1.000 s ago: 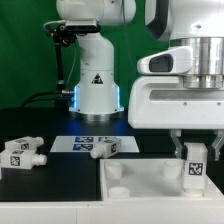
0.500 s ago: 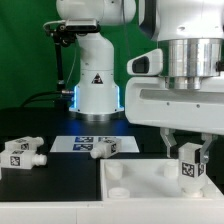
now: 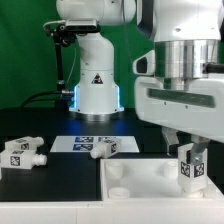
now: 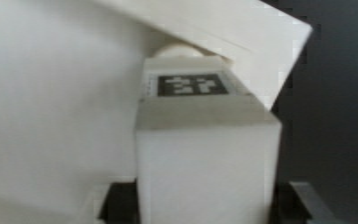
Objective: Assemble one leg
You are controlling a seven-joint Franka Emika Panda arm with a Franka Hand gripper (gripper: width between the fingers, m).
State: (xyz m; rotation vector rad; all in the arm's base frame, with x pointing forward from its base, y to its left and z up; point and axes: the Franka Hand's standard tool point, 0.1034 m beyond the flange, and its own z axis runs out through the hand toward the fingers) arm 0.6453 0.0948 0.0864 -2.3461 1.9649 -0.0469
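Exterior view: spare legs (image 3: 22,152) beside panel (image 3: 130,188)

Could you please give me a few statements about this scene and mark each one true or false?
1. The gripper is shut on a leg and holds it upright. True.
2. That leg is at the exterior view's left end of the panel. False: it is near the panel's right end in that view.
3. Three other legs lie off the panel, to the exterior view's left. True.
4. The panel has no holes. False: a round hole shows near its left edge in the exterior view.
5. The gripper is open and empty. False: the wrist view shows the leg between its fingers.
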